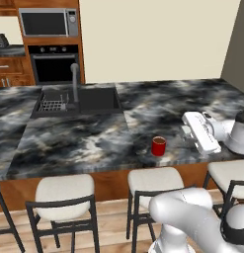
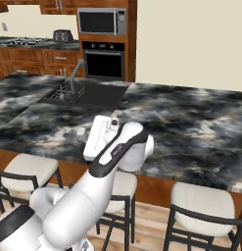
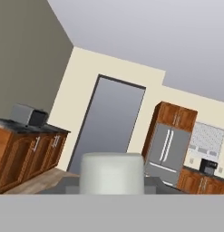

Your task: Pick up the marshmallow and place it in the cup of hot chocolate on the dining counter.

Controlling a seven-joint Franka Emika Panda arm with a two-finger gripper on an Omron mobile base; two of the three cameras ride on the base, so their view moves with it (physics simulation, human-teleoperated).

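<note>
The marshmallow [image 3: 112,172], a small white soft block, sits between the dark fingertips [image 3: 70,183] in the hand view, with my gripper [image 3: 112,182] shut on it. In the left base view my gripper [image 1: 185,130] hovers above the dining counter [image 1: 94,138], a little right of the cup of hot chocolate [image 1: 158,146] and higher than it. The red cup stands upright near the counter's front edge. In the right base view my gripper [image 2: 82,131] points left over the dining counter [image 2: 191,122], and the white hand hides the cup.
A black sink [image 1: 96,99] with a dark tap [image 1: 74,81] and a dish rack [image 1: 53,103] lies at the back left. White-cushioned stools [image 1: 64,190] line the counter's near side. An oven [image 1: 54,64] and a microwave [image 1: 48,22] stand behind.
</note>
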